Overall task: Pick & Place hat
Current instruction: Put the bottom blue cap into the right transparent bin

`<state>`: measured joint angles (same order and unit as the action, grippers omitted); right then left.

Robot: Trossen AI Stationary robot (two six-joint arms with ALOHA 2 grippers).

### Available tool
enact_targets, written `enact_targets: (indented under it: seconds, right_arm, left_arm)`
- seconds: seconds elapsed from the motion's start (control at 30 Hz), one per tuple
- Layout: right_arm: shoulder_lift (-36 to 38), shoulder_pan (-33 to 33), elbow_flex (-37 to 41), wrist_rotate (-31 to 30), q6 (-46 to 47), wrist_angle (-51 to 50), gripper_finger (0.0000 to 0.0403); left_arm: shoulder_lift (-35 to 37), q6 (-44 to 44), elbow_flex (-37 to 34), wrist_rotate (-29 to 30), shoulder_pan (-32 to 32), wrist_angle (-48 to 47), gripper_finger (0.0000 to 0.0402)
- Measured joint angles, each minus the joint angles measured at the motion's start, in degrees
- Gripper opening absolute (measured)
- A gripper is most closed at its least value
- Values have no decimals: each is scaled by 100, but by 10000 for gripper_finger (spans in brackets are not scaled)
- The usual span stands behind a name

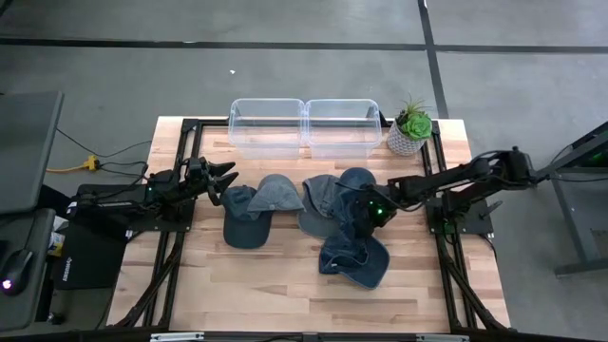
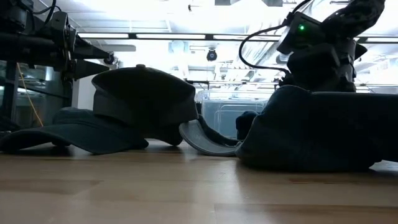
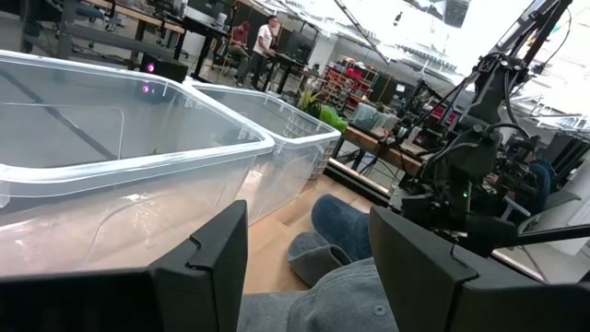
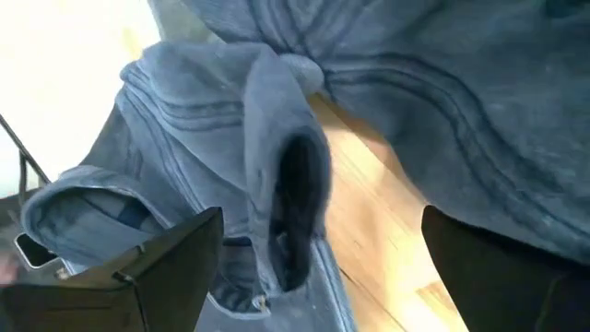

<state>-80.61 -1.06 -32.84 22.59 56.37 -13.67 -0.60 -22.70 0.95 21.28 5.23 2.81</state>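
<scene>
Reaching in from the right side of the table (image 1: pixel 285 294), right gripper (image 1: pixel 364 215) spread wide above the pile of blue hats near the middle, gripping nothing, a fold of blue cloth (image 4: pixel 286 184) lying between the two dark fingers (image 4: pixel 138 277) with bare wood showing beside it. Lying in a loose cluster on the wood: a dark cap (image 1: pixel 242 220) toward the left with its brim forward, a lighter gray-blue cap (image 1: pixel 277 193) touching it, two more blue hats (image 1: pixel 332 195) under and beside the right gripper, and a crumpled hat (image 1: pixel 353 258) nearest the front edge. Waiting at the left edge of the cluster, left gripper (image 1: pixel 220 180) partly parted and empty, just beside the dark cap, pointed toward the hats, with a gray cap crown (image 3: pixel 341 300) below the fingers (image 3: pixel 207 267). Standing side by side at the back of the table, two clear bins (image 1: pixel 302 128), touching each other, with a small potted plant (image 1: pixel 410 128) just to their right. Seated far back in the room, beyond the bins, people at desks (image 3: pixel 253 41).
</scene>
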Motion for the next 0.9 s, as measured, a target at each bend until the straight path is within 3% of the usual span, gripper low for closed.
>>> enact_targets:
  seconds: [0.43,0.63,0.9]
  right_arm:
    - [-78,336,0,-31,-290,109,365]
    - [-78,626,0,-383,-285,109,363]
    - [-78,867,0,-838,-284,134,310]
  left_arm:
    - [0,0,0,-1,0,0,193]
    - [-2,0,0,0,0,0,193]
    - [-1,0,-1,-2,-1,0,193]
